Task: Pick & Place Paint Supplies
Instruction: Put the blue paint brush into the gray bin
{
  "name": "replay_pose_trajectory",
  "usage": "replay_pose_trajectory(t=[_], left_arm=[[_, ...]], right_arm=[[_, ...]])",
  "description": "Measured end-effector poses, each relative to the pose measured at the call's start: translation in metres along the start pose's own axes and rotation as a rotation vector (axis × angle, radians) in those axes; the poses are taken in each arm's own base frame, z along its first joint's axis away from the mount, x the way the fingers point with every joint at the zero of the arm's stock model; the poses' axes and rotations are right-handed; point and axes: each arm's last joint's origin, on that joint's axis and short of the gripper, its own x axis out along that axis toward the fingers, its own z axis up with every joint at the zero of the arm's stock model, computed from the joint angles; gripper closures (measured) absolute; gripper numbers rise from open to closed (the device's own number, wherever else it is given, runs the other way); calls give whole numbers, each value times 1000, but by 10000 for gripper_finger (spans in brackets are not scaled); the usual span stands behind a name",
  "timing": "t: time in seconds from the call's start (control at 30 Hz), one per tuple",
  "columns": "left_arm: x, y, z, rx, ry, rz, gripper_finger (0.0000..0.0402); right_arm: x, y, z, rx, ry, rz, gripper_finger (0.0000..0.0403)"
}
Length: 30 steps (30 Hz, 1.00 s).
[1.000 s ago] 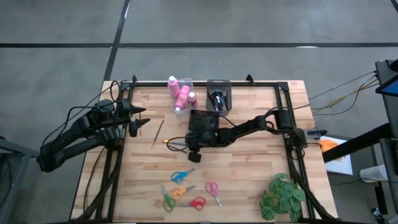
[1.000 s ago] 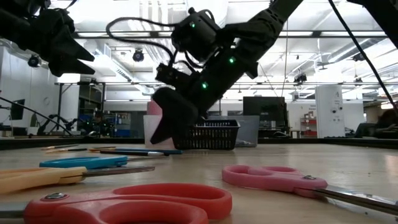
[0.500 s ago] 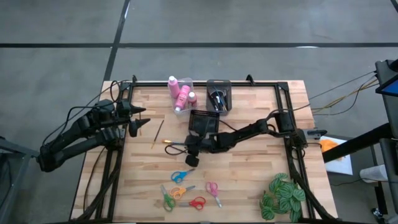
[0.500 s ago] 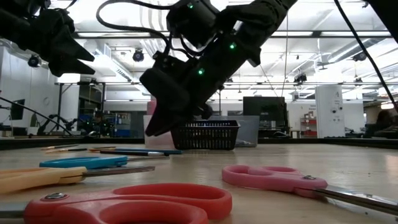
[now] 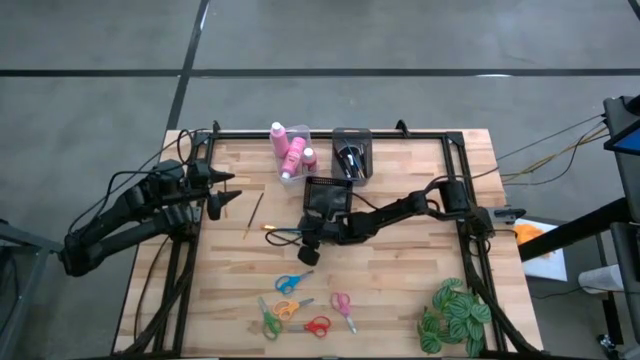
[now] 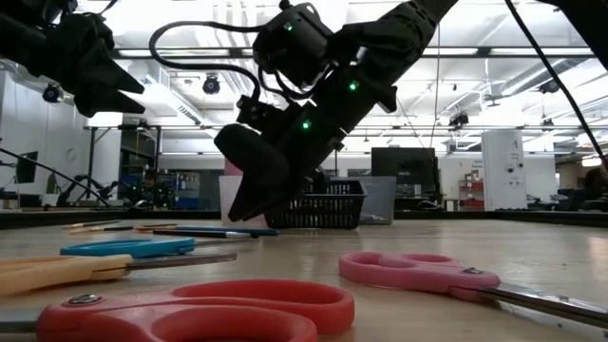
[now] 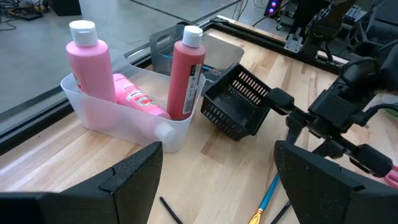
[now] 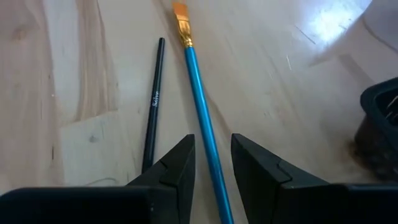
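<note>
A blue paintbrush (image 8: pixel 200 106) with an orange tip lies flat on the wooden table next to a thin black brush (image 8: pixel 153 106). My right gripper (image 8: pixel 212 177) hovers low over the blue handle, slightly open, with one finger on either side and touching nothing. It also shows in the high view as my right gripper (image 5: pixel 305 241) and in the low view as my right gripper (image 6: pixel 239 211). A wooden brush (image 5: pixel 254 215) lies further left. Three pink bottles (image 7: pixel 186 71) sit in a clear bin (image 7: pixel 124 121). Several scissors (image 5: pixel 300 305) lie near the front edge. My left gripper (image 5: pixel 215 192) waits open above the table's left side.
An upright black mesh basket (image 5: pixel 326 195) lies just behind my right gripper. A black bin (image 5: pixel 352 153) holding brushes stands at the far edge beside the clear bin. A green leafy plant (image 5: pixel 455 315) sits at the near right corner. A black frame rail (image 5: pixel 330 134) borders the table.
My right gripper has rolled about the line it points along and stayed low over the brushes in front of the basket. Its finger gap is unchanged. The brushes lie where they were.
</note>
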Motion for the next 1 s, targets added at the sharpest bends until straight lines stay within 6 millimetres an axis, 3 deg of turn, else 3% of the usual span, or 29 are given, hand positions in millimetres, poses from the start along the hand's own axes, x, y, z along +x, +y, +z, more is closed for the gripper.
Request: replay_pose_trajectory(t=[1.0], left_arm=[[0,0,0,0,0,0,91]], right_arm=[[3,-8,-11,-32,74,65,314]])
